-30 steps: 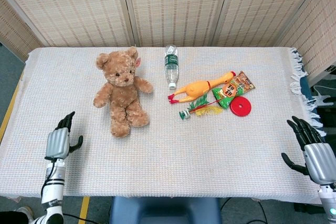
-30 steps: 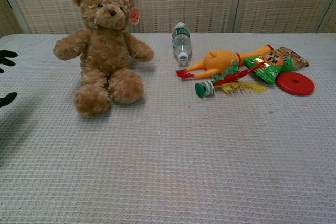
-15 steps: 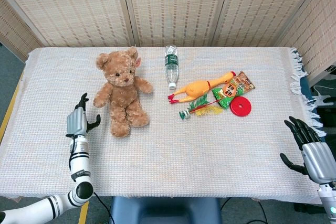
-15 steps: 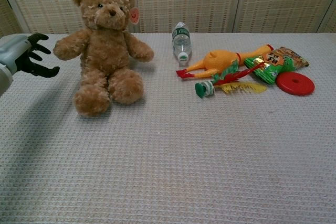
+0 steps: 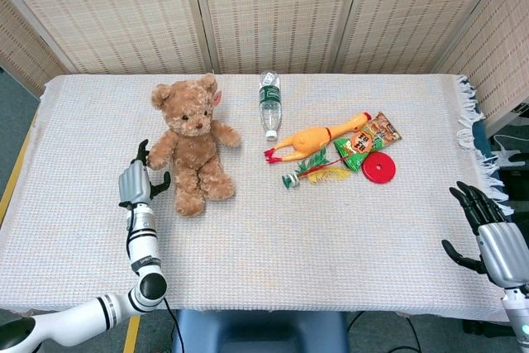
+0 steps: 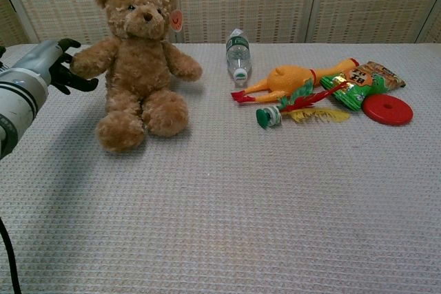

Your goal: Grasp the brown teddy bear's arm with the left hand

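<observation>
A brown teddy bear (image 5: 193,145) (image 6: 136,60) sits on the white cloth, its arms spread out to both sides. My left hand (image 5: 136,179) (image 6: 54,63) hovers just beside the bear's nearer arm (image 5: 160,155) (image 6: 91,62), fingers apart and holding nothing. In the chest view its dark fingertips reach the tip of that arm, though I cannot tell if they touch. My right hand (image 5: 492,236) stays open at the table's near right edge, far from the bear.
A plastic bottle (image 5: 269,102) lies behind the bear's right side. Further right sit a yellow rubber chicken (image 5: 318,135), a green snack packet (image 5: 369,140), a red disc (image 5: 378,169) and a feathered shuttlecock (image 5: 310,173). Woven screens stand behind the table.
My left hand has travelled from the table's near left edge up and inward to the bear's arm. The right hand has barely shifted.
</observation>
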`<move>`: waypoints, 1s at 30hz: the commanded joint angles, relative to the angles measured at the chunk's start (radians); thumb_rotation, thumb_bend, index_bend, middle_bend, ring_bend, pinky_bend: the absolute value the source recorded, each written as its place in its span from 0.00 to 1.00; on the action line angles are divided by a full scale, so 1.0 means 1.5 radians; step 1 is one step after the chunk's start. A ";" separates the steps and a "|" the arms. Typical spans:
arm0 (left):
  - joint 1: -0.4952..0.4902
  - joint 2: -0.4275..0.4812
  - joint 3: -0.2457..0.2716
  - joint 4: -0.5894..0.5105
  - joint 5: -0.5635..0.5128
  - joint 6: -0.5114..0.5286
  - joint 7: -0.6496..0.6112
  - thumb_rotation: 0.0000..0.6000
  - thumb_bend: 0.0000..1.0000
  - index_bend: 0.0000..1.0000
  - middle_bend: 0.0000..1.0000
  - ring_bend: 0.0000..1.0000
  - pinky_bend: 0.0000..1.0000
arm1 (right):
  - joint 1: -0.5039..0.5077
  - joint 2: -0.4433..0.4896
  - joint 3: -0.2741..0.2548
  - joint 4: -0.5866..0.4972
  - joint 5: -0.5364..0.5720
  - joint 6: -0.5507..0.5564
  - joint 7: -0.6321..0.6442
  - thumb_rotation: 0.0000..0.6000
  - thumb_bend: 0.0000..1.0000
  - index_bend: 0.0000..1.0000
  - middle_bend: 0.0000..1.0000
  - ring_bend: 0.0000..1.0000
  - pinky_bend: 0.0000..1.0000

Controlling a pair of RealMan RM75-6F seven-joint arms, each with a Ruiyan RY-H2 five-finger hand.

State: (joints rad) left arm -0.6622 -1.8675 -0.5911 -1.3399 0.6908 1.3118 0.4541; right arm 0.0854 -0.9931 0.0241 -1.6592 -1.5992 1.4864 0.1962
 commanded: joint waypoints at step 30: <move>-0.061 -0.090 0.036 0.194 0.099 0.060 -0.085 1.00 0.54 0.41 0.61 0.52 0.53 | 0.005 0.007 0.000 -0.004 0.006 -0.009 0.010 1.00 0.19 0.00 0.00 0.00 0.13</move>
State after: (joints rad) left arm -0.7534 -1.9979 -0.5499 -1.0675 0.8184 1.4005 0.3454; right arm 0.0925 -0.9829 0.0247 -1.6655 -1.5910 1.4729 0.2105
